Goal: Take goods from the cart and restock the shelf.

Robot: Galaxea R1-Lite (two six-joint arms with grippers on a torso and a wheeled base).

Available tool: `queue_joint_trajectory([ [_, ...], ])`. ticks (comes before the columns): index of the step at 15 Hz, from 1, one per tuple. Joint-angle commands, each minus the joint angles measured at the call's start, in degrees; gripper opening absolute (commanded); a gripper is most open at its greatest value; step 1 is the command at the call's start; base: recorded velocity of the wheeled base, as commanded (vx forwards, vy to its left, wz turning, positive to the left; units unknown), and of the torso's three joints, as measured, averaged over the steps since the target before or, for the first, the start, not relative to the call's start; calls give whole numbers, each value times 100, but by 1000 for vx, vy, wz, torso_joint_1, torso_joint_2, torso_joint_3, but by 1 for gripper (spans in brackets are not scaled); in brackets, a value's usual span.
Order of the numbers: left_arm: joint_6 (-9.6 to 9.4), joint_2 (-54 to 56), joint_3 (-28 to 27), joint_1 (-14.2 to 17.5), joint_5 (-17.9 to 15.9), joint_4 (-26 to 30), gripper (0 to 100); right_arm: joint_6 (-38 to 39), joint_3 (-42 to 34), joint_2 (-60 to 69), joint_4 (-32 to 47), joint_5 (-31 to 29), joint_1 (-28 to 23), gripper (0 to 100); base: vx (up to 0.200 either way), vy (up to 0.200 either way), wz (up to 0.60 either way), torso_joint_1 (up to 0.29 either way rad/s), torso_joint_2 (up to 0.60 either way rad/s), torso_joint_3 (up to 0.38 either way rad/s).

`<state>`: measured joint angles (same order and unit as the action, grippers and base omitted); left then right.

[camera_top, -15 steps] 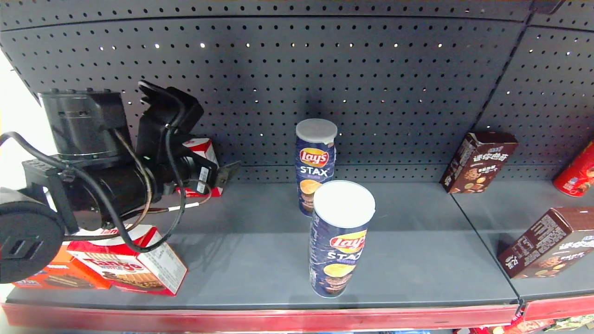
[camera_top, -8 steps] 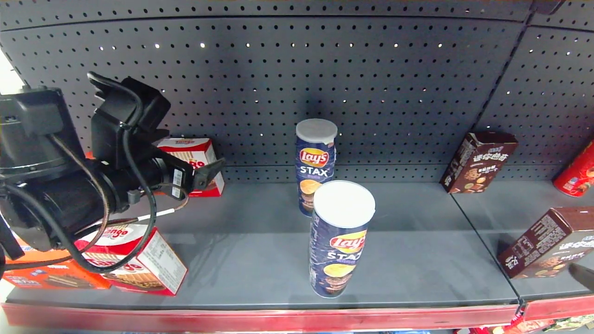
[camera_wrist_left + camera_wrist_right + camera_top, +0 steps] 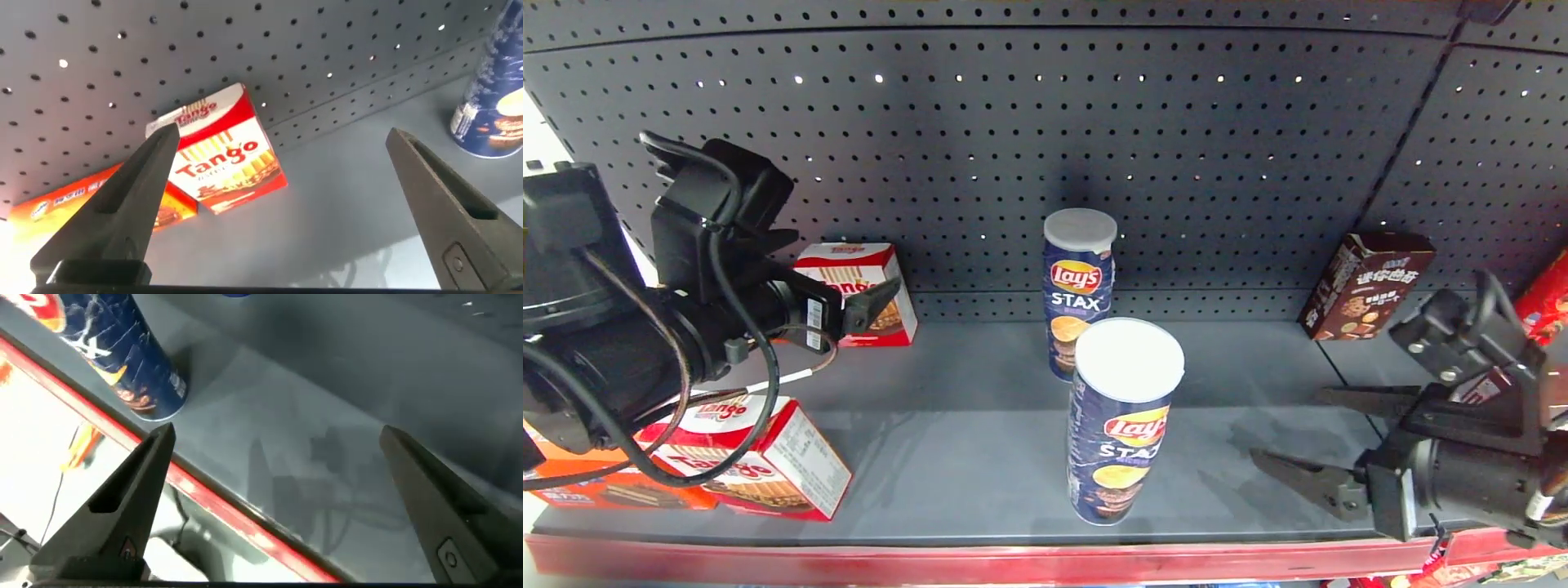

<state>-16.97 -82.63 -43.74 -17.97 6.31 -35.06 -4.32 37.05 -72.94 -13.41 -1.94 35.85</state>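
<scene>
The left gripper [image 3: 870,298] sits middle left, fingers wide apart. The right gripper [image 3: 1286,425], lower right, is spread too.

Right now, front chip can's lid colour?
White lid on the dark blue front chip can; head view shows it best.

Dark perforated back panel [image 3: 1013,122]; red trim strip [image 3: 980,563] low in front.

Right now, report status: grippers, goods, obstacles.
Left gripper open, empty, facing wafer box. Right gripper open, empty, beside front chips can, not touching. Nothing between them.
</scene>
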Motion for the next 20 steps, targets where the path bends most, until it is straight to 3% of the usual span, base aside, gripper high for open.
queue_joint_trajectory([
  [1, 1, 1, 6, 4, 1, -62, 100, -8, 356, -819, -30, -26, 185, 100, 0, 0, 0, 0, 0, 0],
  [7, 27, 10, 6, 83, -16, -124, 100, -17, 971, -1531, -39, -184, 423, 100, 0, 0, 0, 0, 0, 0],
  [18, 27, 1, -3, 74, -16, -150, 100, -17, 997, -1768, -276, -184, 660, 100, 0, 0, 0, 0, 0, 0],
  [20, 27, 1, 6, 74, -16, -150, 100, -17, 971, -1742, -276, -193, 510, 100, 0, 0, 0, 0, 0, 0],
])
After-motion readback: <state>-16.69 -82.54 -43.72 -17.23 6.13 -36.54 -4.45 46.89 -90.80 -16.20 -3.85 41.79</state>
